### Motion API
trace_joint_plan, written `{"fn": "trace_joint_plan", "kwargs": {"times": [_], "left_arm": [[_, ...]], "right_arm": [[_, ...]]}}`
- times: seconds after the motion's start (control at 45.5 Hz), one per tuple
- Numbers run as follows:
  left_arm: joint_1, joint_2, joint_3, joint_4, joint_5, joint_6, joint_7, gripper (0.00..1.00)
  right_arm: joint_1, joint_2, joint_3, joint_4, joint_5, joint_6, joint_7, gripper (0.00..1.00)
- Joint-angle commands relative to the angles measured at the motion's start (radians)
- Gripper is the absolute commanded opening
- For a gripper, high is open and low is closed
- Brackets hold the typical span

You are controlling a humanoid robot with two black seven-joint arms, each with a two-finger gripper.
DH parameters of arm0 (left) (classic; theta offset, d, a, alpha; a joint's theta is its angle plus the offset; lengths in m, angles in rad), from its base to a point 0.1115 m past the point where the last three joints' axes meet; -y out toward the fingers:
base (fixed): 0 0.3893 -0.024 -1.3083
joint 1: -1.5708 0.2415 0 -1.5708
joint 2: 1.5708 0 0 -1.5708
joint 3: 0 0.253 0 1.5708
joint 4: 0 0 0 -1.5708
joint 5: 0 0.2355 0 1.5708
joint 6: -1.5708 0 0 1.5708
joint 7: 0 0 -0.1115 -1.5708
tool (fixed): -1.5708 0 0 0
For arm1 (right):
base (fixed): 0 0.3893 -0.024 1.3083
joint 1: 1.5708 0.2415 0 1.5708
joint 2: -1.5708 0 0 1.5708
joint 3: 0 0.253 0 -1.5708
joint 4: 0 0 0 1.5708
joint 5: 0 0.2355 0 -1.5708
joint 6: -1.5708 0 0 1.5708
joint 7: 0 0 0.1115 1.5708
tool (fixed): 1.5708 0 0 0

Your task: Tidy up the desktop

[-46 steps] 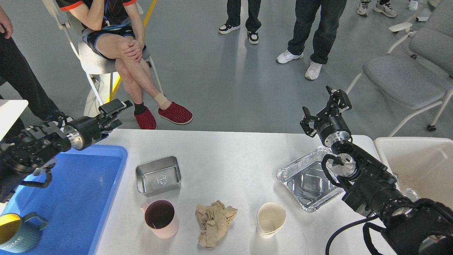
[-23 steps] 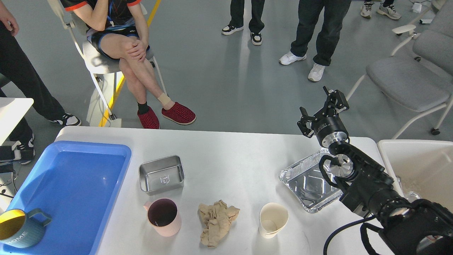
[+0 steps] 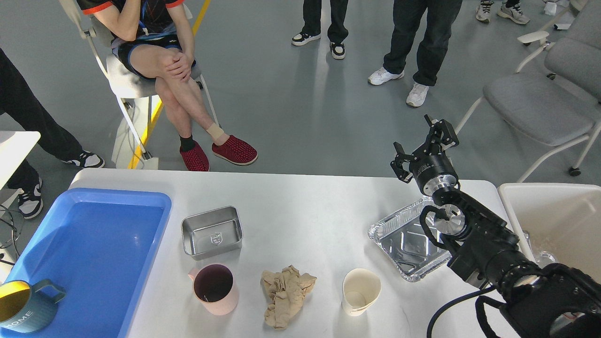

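Note:
The white desktop holds a steel rectangular box, a pink cup, a crumpled brown paper wad, a dented cream paper cup and a crinkled foil tray. My right gripper is open and empty, raised above the desktop's far right edge, beyond the foil tray. My left arm and gripper are out of view.
A blue plastic tray at the left holds a teal mug in its near corner. An off-white bin stands at the right. People and chairs are beyond the far edge.
My left arm, above the blue tray a second ago, has withdrawn out of view. My right gripper has shifted slightly left.

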Motion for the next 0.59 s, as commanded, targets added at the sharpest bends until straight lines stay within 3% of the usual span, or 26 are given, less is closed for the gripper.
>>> {"fn": "trace_joint_plan", "kwargs": {"times": [0.0, 0.132, 0.242, 0.571], "left_arm": [[0.007, -0.055, 0.001, 0.001, 0.002, 0.011, 0.003, 0.96], [0.027, -0.119, 0.012, 0.001, 0.004, 0.028, 0.021, 0.96], [0.108, -0.228, 0.016, 0.001, -0.010, 0.120, 0.040, 0.96], [0.303, -0.473, 0.016, 0.001, -0.015, 0.255, 0.113, 0.96]], "right_arm": [[-0.002, 0.000, 0.001, 0.000, 0.000, 0.000, 0.000, 1.00], [0.000, 0.007, 0.000, 0.000, 0.000, -0.002, 0.000, 1.00], [0.003, 0.015, 0.000, 0.000, 0.000, -0.002, 0.000, 1.00], [0.003, 0.015, 0.000, 0.000, 0.000, -0.002, 0.000, 1.00]]}}
